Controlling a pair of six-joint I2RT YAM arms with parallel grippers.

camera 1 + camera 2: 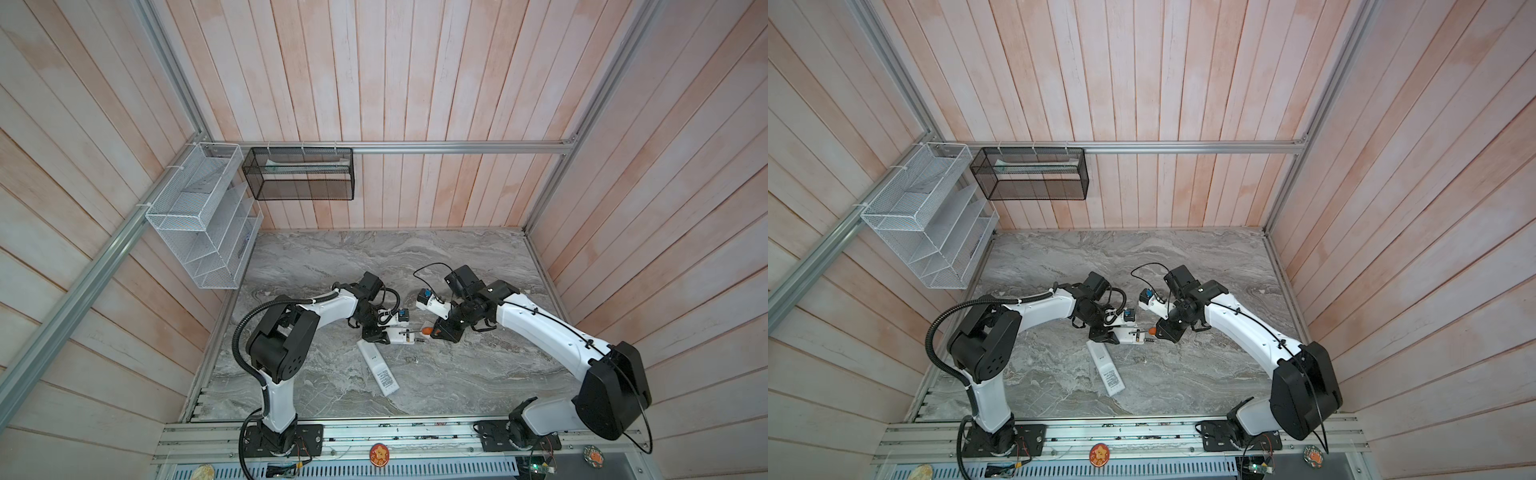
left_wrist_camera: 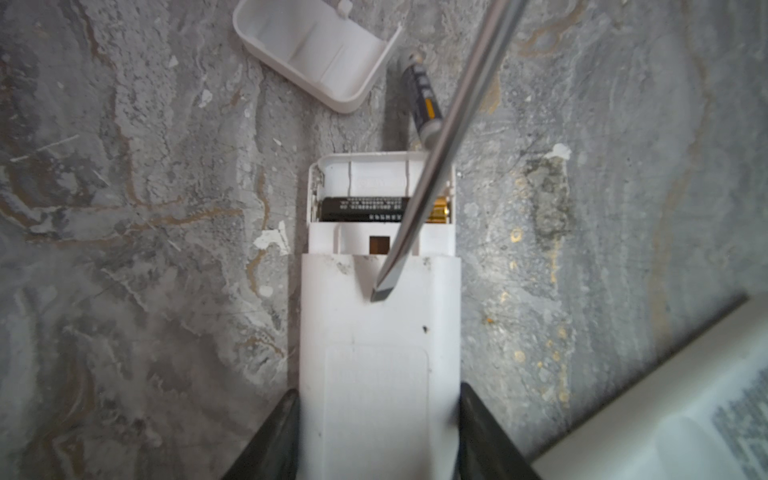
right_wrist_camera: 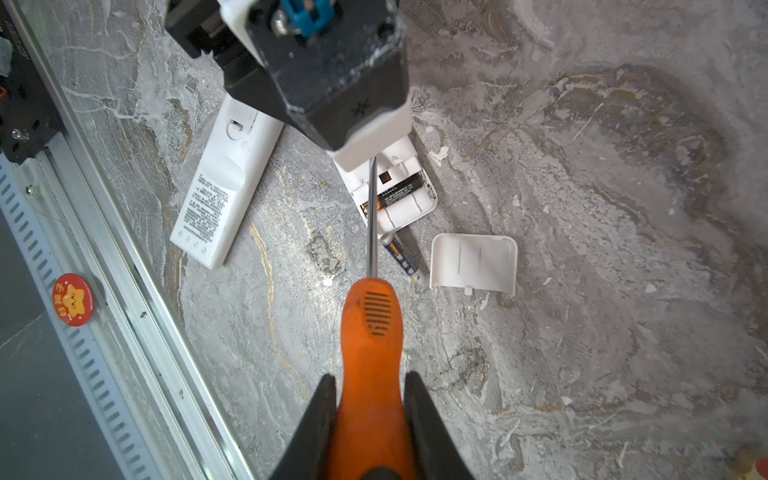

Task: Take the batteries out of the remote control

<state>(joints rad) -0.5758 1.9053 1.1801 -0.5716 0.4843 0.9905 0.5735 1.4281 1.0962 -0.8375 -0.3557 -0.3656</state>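
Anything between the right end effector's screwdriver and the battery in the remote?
Nothing visible. The cover lies off beside the remote; the battery sits exposed, the screwdriver shaft crossing over it.

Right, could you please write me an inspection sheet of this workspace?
Surface: marble top, scuffed, with white flecks.
Job's things: remote open, cover off and lying apart; seated battery inside, loose battery on the top.
Clutter: second remote, label up.
Grippers: left gripper shut on remote; right gripper shut on screwdriver, shaft across the open end.
Cables: black cable looping above right wrist; hose on left arm.
Surroundings: plank walls, white rack, black basket.
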